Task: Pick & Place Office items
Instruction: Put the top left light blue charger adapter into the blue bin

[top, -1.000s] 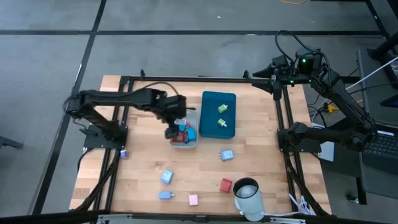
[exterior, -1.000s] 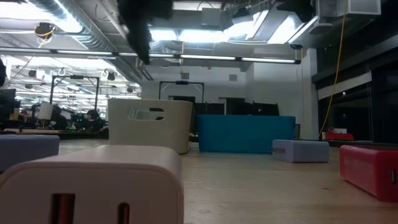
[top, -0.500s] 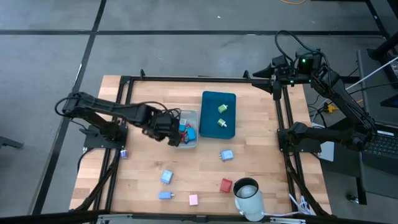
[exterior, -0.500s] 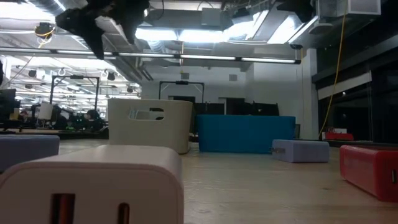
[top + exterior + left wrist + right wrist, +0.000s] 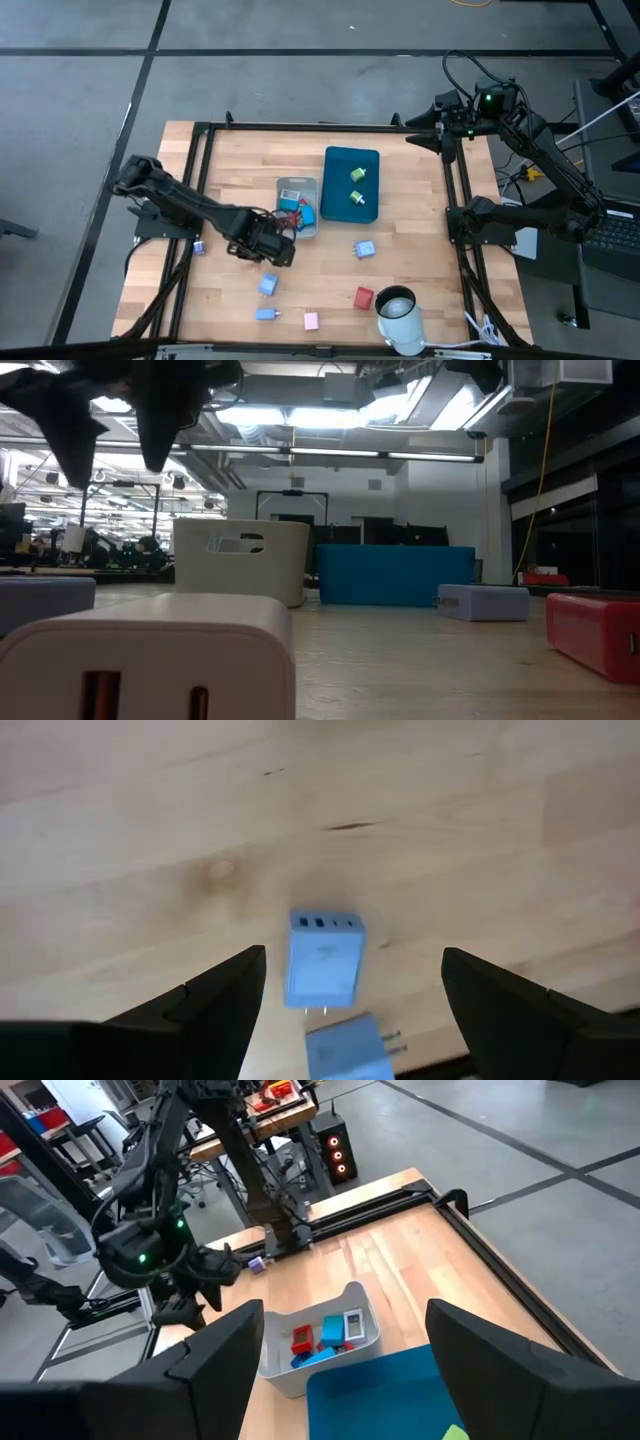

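Note:
The office items are small coloured blocks. On the wood lie two blue chargers (image 5: pixel 268 285) (image 5: pixel 265 313), a pink one (image 5: pixel 310 320), a red one (image 5: pixel 363 297) and a light blue one (image 5: pixel 365 249). Several more lie in the grey bin (image 5: pixel 298 205), and two green ones lie in the teal tray (image 5: pixel 352 183). My left gripper (image 5: pixel 270 250) hangs open above the table, pointing down, just beyond the nearer-lying blue charger (image 5: pixel 325 960); it holds nothing. My right gripper (image 5: pixel 422 124) waits open, high over the far right corner, looking toward the bin (image 5: pixel 320 1335).
A white cup (image 5: pixel 398 310) stands near the front edge beside the red block. A small purple piece (image 5: pixel 199 247) lies by the left frame rail. A black frame (image 5: pixel 300 126) borders the table. Bare wood lies between the bin and the front blocks.
My left gripper has left the space above the grey bin and swung toward the table's near edge and a little left, sinking lower over the blue chargers. Its wrist has rolled by a large part of a turn. Its fingers stay open.

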Motion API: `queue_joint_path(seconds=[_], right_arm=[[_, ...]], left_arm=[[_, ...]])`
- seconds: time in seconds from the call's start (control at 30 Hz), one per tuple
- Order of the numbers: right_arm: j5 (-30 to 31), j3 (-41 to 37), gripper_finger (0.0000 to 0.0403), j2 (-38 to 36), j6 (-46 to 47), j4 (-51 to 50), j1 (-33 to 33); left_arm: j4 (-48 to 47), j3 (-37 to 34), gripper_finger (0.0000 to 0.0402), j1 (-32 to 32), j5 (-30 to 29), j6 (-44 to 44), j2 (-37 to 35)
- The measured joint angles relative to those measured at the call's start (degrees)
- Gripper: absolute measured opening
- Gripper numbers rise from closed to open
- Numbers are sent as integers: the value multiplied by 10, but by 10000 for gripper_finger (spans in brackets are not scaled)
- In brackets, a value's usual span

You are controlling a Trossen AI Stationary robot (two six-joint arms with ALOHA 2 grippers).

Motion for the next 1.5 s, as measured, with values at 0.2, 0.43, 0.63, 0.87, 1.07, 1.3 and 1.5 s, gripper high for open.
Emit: queue_joint_path(seconds=[0.2, 0.43, 0.63, 0.87, 1.07, 1.3, 1.5], right_arm=[[0, 0, 284, 0, 8, 0, 0], [-23, 0, 284, 0, 35, -3, 0], [-24, 0, 284, 0, 45, -3, 0], [-24, 0, 284, 1, 45, -4, 0], [-23, 0, 284, 1, 46, -4, 0], [-22, 0, 284, 1, 47, -3, 0], [-18, 0, 284, 1, 47, -3, 0]], left_arm=[[40, 0, 308, -38, -46, -33, 41], [66, 0, 311, -73, -42, -67, 93], [64, 0, 310, -90, -47, -86, 100], [53, 0, 310, -101, -43, -94, 108], [72, 1, 310, -100, -7, -79, 140], [107, 1, 310, -97, -3, -85, 172], [106, 3, 308, -89, 18, -81, 192]])
